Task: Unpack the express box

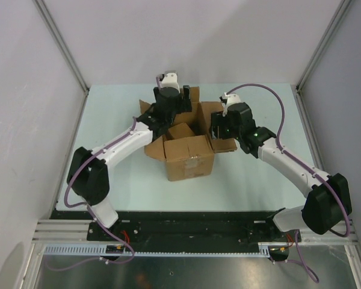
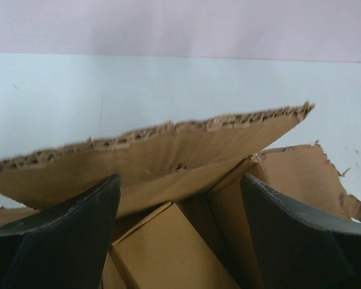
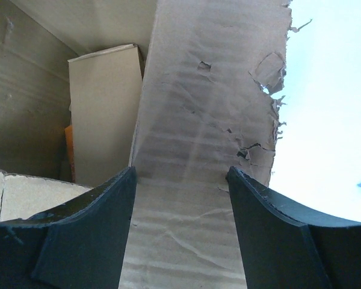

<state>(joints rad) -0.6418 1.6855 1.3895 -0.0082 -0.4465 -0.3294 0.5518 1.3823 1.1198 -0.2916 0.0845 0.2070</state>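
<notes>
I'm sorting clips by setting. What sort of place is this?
Probably a lab robot cell: white wall panels on aluminium posts enclose a pale table, and the left arm and right arm, bolted to a rail at its near edge, reach over the express box.

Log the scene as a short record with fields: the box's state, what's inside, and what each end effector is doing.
express box: middle of the table, top flaps open
contents: smaller carton; orange item beside it
left end effector: open, at a raised flap with a ragged edge
right end effector: open, over the right-hand flap
gripped: nothing visibly
</notes>
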